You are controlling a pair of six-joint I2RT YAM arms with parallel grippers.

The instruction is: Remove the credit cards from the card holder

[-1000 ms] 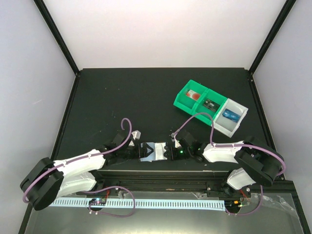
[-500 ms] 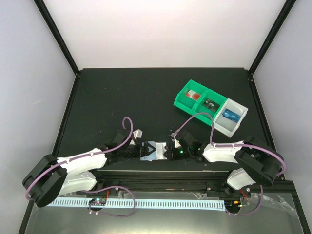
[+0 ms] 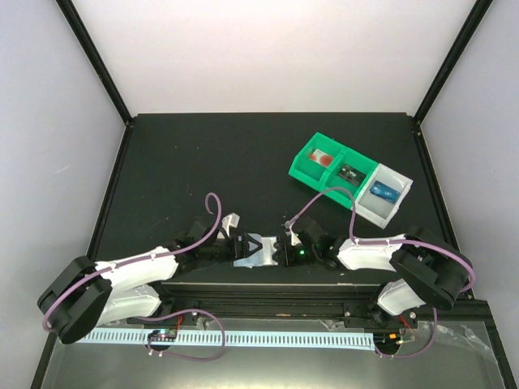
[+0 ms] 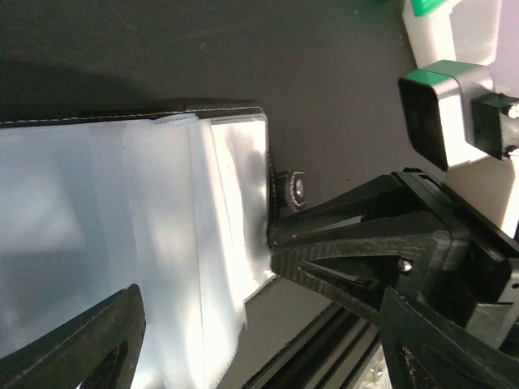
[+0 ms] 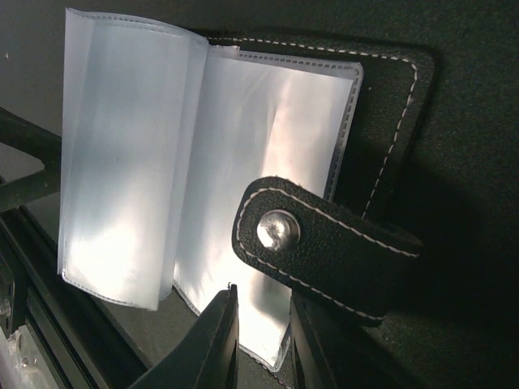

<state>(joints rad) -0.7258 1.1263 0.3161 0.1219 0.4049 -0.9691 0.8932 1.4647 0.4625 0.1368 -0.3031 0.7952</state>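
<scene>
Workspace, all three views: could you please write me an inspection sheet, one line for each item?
Surface: black table, matt.
Job's things: card holder open between the grippers, snap strap undone; the visible sleeves show no card; a blue credit card lies in the white compartment of the tray.
Clutter: red-and-white item and dark green item in the tray's green compartments.
Grippers: left gripper open, fingers astride the sleeves; right gripper shut on the card holder's edge.
Cables: purple cables loop over both arms.
Surroundings: white walls, black frame posts; a metal rail, a long white slotted strip, wiring and clear plastic along the front edge.
</scene>
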